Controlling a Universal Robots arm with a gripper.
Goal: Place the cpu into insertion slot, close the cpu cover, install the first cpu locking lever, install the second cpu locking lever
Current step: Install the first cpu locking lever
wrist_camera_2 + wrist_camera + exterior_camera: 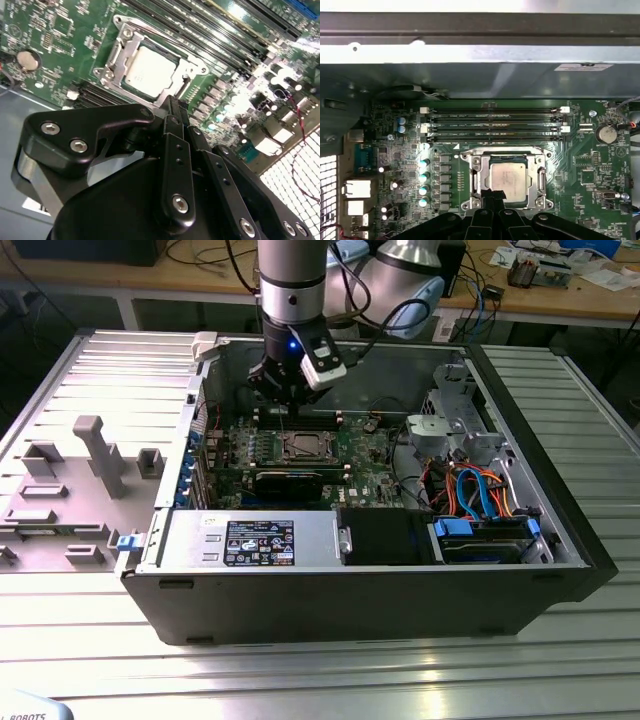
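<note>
The arm [292,280] is reaching down into the open computer case [560,540], which is standing in the middle of the ribbed metal surface [100,370]. The claw [172,105] is hanging low over the motherboard [585,165], and its two fingers are pressing together with nothing between them, so I am judging it closed and empty.

The cpu [509,181] is lying flat inside the insertion slot [301,447], beside the row of memory slots [492,122]. The cpu cover [540,175] is lying down around it, and the shiny top is showing through the window. The tip of the claw is hanging above the board, close to the cover. I cannot tell whether any locking lever is hooked.

The danger I am seeing is this: if the tip pushes on the cover or the chip instead of a lever, it could scratch the top or press the cpu crooked. A thin lever could also be slipping off such a narrow tip and springing up.
</note>
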